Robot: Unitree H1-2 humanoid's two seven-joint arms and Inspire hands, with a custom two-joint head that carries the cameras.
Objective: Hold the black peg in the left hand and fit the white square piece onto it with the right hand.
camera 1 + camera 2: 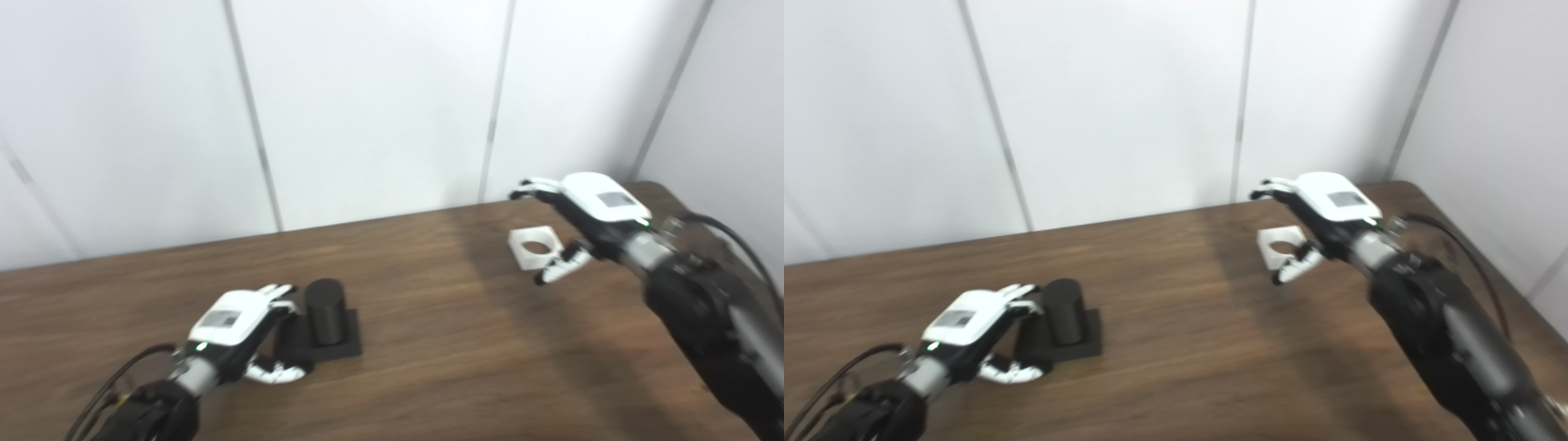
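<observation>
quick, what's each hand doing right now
Left hand: open, fingers spread beside the black cylindrical peg on its square base, not gripping it.
Right hand: open around the white square piece with a round hole, not yet closed.

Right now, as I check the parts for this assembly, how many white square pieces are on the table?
1. The white square piece lies flat at the table's far right, at the open right hand, well apart from the black peg. None looks hidden.
</observation>
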